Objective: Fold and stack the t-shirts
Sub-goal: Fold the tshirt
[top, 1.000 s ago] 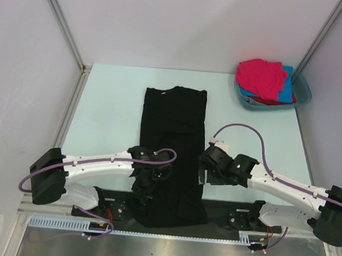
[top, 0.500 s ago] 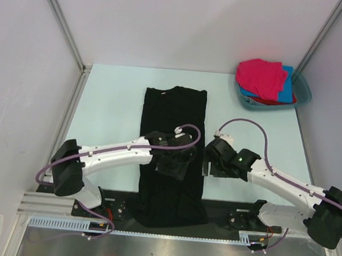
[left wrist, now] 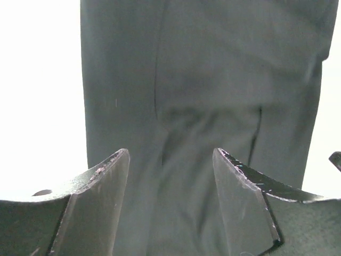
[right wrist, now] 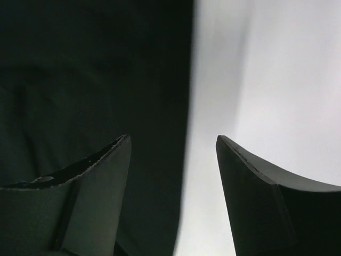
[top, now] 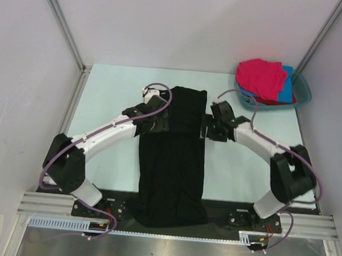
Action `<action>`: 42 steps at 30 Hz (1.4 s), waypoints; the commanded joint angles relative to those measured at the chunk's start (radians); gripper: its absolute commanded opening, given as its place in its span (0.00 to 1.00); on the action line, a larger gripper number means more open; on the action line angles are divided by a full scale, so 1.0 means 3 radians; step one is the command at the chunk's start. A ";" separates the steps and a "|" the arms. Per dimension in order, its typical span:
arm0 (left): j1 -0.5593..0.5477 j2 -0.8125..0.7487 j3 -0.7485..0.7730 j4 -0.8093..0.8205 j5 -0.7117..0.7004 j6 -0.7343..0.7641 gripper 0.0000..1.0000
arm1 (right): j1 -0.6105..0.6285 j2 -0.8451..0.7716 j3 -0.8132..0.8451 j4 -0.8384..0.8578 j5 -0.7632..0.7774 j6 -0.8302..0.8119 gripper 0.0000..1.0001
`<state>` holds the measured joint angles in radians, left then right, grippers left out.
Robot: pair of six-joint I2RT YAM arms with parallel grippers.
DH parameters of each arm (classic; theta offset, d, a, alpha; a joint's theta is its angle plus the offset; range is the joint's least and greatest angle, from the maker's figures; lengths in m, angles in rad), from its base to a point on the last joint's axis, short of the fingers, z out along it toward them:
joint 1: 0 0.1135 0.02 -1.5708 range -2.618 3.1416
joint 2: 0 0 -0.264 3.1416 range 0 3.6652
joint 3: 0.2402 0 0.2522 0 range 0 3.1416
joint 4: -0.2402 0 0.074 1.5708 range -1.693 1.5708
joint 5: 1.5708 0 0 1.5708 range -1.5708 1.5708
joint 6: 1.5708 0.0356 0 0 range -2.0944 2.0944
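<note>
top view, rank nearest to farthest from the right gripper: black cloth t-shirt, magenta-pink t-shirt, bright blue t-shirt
1. black cloth t-shirt, right edge beside the right gripper
2. magenta-pink t-shirt, topmost in the teal plastic basin, far right
3. bright blue t-shirt, beyond the pink, basin's right side

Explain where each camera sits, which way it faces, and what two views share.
Top external: above and behind, facing down at the table; left arm and right arm show.
Left wrist: on the left arm, facing down at the black t-shirt; its open jaws show.
Right wrist: on the right arm, facing the shirt's edge and bare table; open jaws show.
Shared: all three see the black t-shirt.
</note>
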<state>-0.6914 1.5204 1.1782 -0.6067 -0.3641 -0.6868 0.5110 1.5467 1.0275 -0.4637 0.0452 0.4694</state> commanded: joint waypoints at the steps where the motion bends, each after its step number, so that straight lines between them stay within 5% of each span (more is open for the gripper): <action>1: 0.0212 0.0300 0.0147 0.0647 -0.0035 0.0295 0.70 | -0.0052 0.0467 0.0582 0.0359 -0.0391 -0.0307 0.70; 7: 0.0392 0.1302 0.0909 0.0682 0.0267 0.0541 0.67 | -0.0092 0.0970 0.1192 0.0303 -0.0467 -0.0389 0.69; 15: 0.0633 0.1962 0.1354 0.0897 0.0968 0.0489 0.62 | -0.0164 0.0761 0.1330 0.0165 -0.0412 -0.0496 0.72; 27: 0.0648 0.3321 0.3423 -0.0175 0.1280 0.0623 0.62 | -0.0215 0.0244 0.1381 -0.0147 -0.0207 -0.0537 0.76; 42: 0.0791 0.3921 0.4238 -0.0289 0.1520 0.0628 0.63 | -0.0241 0.0274 0.1427 -0.0198 -0.0324 -0.0522 0.76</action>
<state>-0.4770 2.6301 2.4271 -0.7380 0.0601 -0.5140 0.4427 1.6268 1.4124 -0.5190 -0.0376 0.3214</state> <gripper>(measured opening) 0.626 0.764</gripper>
